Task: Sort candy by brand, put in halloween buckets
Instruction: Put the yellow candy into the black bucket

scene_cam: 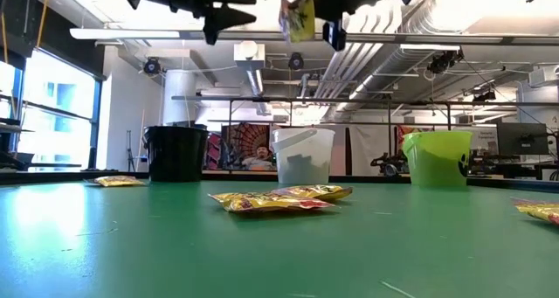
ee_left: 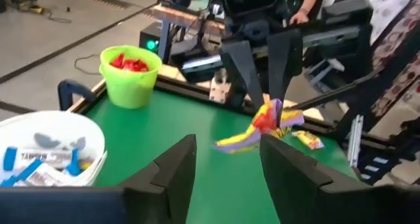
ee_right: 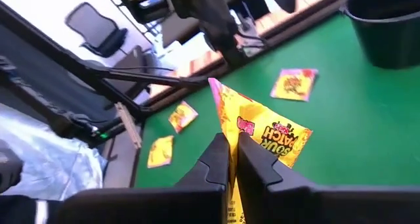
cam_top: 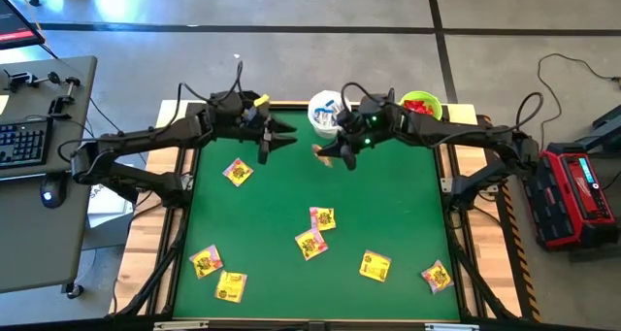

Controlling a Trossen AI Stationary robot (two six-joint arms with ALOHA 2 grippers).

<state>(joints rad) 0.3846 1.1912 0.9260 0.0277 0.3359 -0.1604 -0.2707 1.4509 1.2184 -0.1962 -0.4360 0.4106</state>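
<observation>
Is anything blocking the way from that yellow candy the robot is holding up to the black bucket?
Yes. The right gripper holds a yellow packet in the air near the white bucket. The left gripper, open, hangs between it and the black bucket, which the left arm covers from above.

Three buckets (scene_cam: 304,155) along the table's (cam_top: 388,215) far edge, candy packets (cam_top: 322,218) scattered before them

Glossy crinkled yellow packets (scene_cam: 281,197); matt green tabletop (cam_top: 388,205); smooth plastic buckets (scene_cam: 302,155).
</observation>
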